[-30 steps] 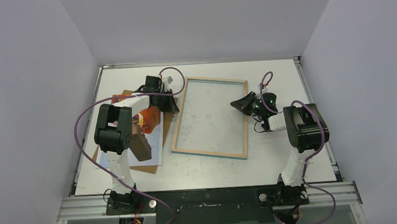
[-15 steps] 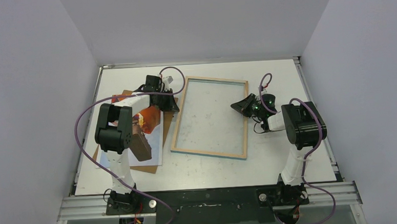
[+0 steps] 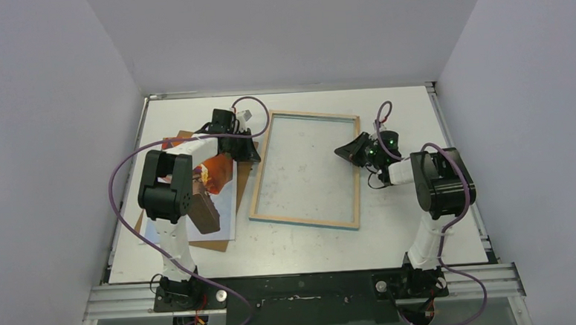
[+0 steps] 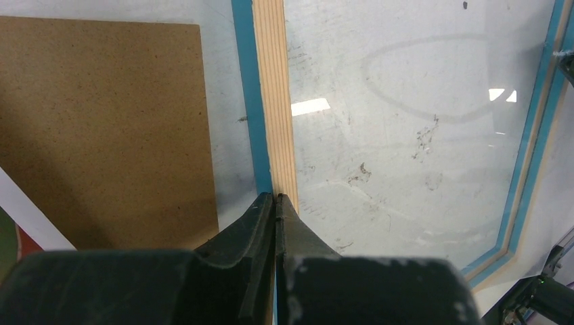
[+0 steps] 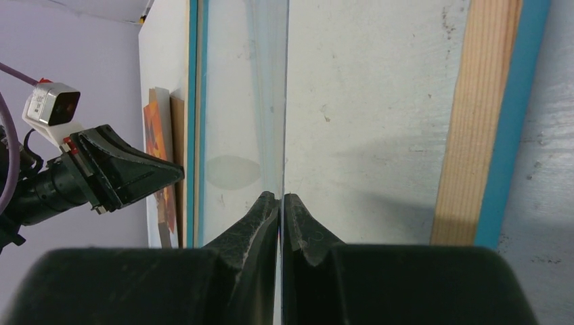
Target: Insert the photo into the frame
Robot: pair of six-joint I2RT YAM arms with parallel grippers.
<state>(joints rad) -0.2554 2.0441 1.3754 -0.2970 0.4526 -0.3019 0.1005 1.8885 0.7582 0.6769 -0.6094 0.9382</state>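
The frame [image 3: 303,221] lies at mid table, wooden side up, its blue edge showing. My left gripper [image 3: 254,157] is shut, its tips [image 4: 276,198] on the frame's left wooden rail [image 4: 271,101]. My right gripper [image 3: 339,152] is shut on the edge of a thin clear pane [image 5: 244,101] just inside the frame's right rail [image 5: 477,135]. The pane runs edge-on between its fingertips [image 5: 281,198]. The photo [image 3: 215,177], an orange balloon print, lies left of the frame, partly hidden under my left arm. It also shows in the right wrist view [image 5: 154,128].
A brown backing board [image 3: 200,244] lies under the photo at the left, and shows in the left wrist view [image 4: 101,128]. The left arm's purple cable [image 3: 121,167] loops over that side. White walls close in the table at the left, back and right.
The right wrist has shifted slightly at the frame's right rail. The left arm, the frame and the photo have stayed put.
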